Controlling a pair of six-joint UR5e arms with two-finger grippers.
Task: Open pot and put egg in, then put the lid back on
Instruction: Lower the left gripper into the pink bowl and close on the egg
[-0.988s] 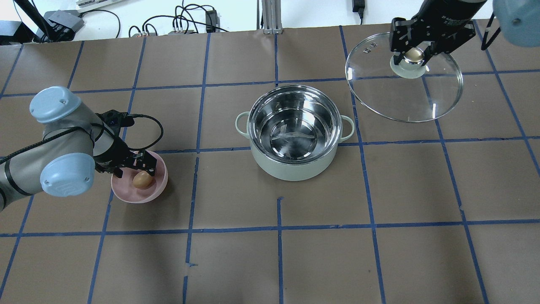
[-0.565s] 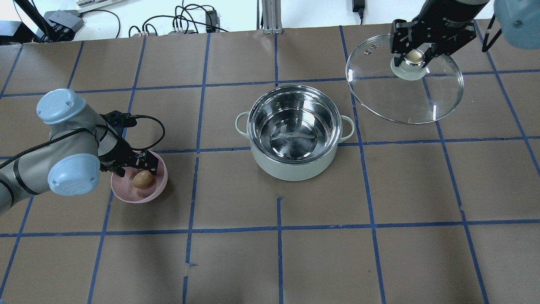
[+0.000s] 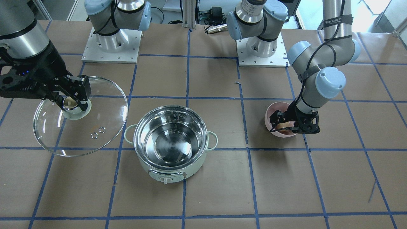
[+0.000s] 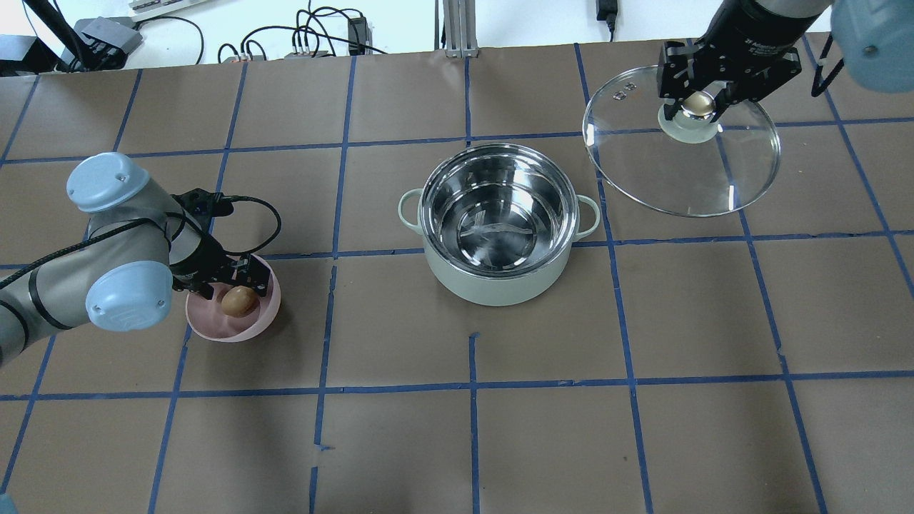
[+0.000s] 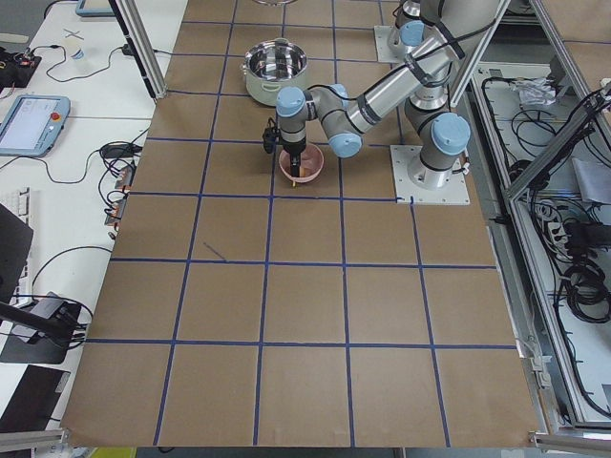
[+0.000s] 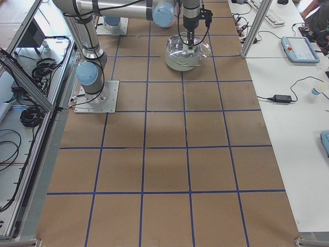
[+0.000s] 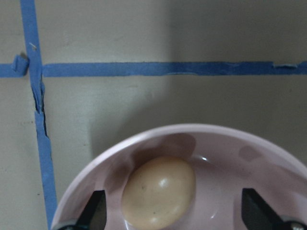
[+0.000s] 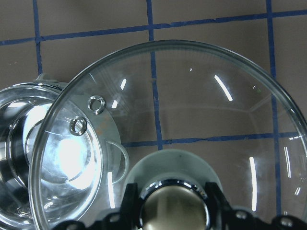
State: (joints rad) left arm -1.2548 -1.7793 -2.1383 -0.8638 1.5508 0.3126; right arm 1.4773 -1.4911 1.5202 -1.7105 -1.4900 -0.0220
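Note:
The mint-green pot (image 4: 498, 221) stands open at the table's middle, its steel inside empty; the front view shows its knob side (image 3: 167, 177). The light-brown egg (image 4: 239, 302) lies in a pink bowl (image 4: 214, 325) to the pot's left. My left gripper (image 4: 234, 289) is open and low inside the bowl. The left wrist view shows the egg (image 7: 158, 191) between its fingertips (image 7: 96, 211), nearer one of them. My right gripper (image 4: 698, 103) is shut on the knob of the glass lid (image 4: 678, 171). It holds the lid, tilted, off to the pot's right (image 3: 95, 117).
Brown paper with blue tape lines covers the table (image 4: 471, 428). Cables and boxes lie beyond the far edge (image 4: 307, 39). The two arm bases (image 3: 111, 41) stand on the robot's side. The right wrist view shows the pot's rim (image 8: 29, 143) through the lid's edge.
My left gripper has sunk a little deeper into the pink bowl around the egg, and the bowl has shifted slightly. My right gripper has moved the lid only slightly.

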